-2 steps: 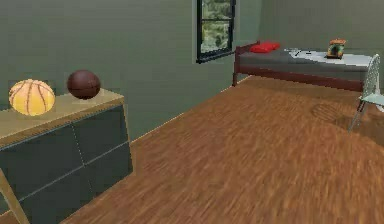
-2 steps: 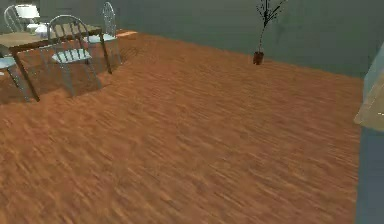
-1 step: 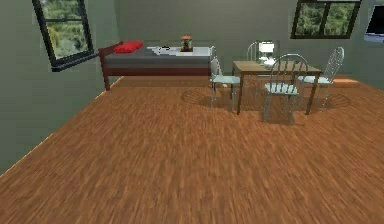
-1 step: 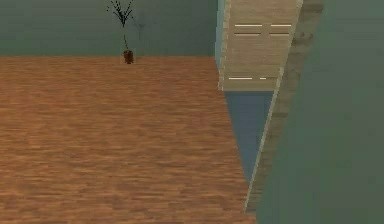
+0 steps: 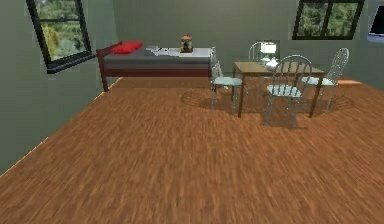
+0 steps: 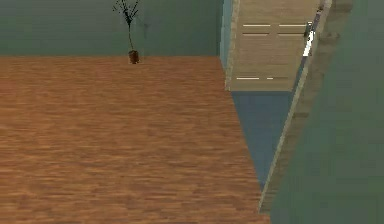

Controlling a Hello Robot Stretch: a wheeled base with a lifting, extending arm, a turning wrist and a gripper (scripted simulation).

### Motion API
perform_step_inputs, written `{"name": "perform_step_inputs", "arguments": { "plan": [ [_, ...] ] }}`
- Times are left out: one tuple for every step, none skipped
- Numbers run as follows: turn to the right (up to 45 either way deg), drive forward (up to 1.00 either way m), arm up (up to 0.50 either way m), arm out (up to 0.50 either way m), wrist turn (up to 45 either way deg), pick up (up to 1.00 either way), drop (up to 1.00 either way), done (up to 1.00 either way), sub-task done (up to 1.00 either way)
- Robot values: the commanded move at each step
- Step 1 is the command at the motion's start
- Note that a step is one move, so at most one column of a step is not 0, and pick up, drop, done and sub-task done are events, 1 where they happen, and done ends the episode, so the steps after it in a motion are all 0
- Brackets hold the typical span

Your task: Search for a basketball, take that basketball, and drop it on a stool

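Observation:
The forward view takes in a bedroom with a wooden floor. A bed (image 5: 160, 62) with a red pillow (image 5: 126, 47) stands against the far wall, and a small brown object (image 5: 186, 43) sits on it. To the right is a wooden table (image 5: 275, 72) with several pale metal chairs (image 5: 285, 88) around it. The arm side view looks across bare wooden floor (image 6: 110, 130) to a green wall.
Dark-framed windows (image 5: 60, 30) sit on the left wall and at the far right (image 5: 328, 18). A potted bare plant (image 6: 131, 35) stands by the far wall in the arm side view. A pale open panelled door (image 6: 268, 45) is on that view's right.

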Motion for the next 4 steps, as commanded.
{"name": "perform_step_inputs", "arguments": {
  "plan": [
    [-45.0,0.0,0.0,0.0,0.0,0.0,0.0,0.0,0.0],
    [-24.0,0.0,0.0,0.0,0.0,0.0,0.0,0.0,0.0],
    [0.0,0.8,0.0,0.0,0.0,0.0,0.0,0.0,0.0],
    [-45.0,0.0,0.0,0.0,0.0,0.0,0.0,0.0,0.0]
  ]
}}
